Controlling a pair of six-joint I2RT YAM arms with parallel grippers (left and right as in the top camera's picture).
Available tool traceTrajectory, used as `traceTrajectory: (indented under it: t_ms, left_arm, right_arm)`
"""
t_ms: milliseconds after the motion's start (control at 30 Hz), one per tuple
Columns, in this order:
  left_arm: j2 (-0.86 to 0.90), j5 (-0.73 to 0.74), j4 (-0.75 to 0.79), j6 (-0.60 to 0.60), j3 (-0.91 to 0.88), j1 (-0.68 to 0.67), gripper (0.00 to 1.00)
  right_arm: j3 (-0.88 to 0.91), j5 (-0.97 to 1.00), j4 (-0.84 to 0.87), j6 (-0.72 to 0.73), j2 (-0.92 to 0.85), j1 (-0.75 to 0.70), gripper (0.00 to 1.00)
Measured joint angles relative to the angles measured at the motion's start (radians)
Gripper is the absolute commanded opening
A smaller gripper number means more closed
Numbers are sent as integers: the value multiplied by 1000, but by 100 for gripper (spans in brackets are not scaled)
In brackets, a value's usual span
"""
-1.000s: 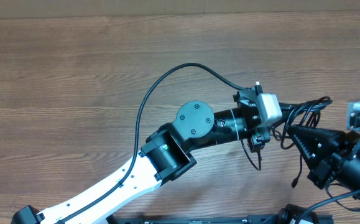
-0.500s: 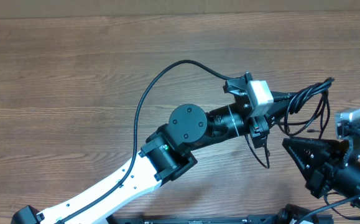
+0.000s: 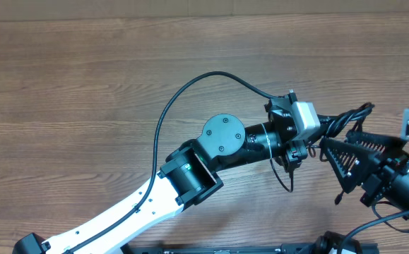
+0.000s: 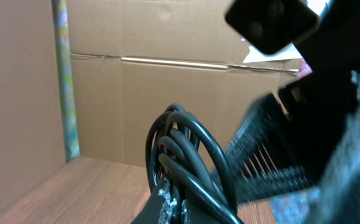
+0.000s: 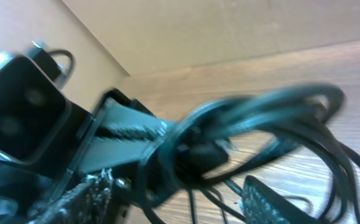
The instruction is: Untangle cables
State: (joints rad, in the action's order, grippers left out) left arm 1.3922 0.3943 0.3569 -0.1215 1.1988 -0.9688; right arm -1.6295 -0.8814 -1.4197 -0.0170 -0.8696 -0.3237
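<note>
L tool clamped tight on cables; R tool jaws spread wide, gripping nothing, tips just beside them.

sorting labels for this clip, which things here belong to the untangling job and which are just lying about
Job: cables; left gripper, shut on them; right gripper, open, close by.
Just there: wooden table; cardboard wall; left arm's thick wire.

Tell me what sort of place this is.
Probably a robot lab test cell: a wood-grain tabletop, plain brown cardboard walls behind it, and a white-and-black robot arm handling a bundle of thin black cables.
</note>
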Motion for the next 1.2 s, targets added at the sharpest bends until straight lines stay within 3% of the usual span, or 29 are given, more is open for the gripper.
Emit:
traceTrajectory:
  t_ms: [333, 1200]
  left_arm:
    - [0, 106, -20, 25, 0, 2, 4]
    - [0, 50, 7, 71, 0, 0, 4]
  right_arm:
    - [0, -58, 69, 103, 0, 0, 72]
    - [0, -67, 22, 121, -10, -2, 72]
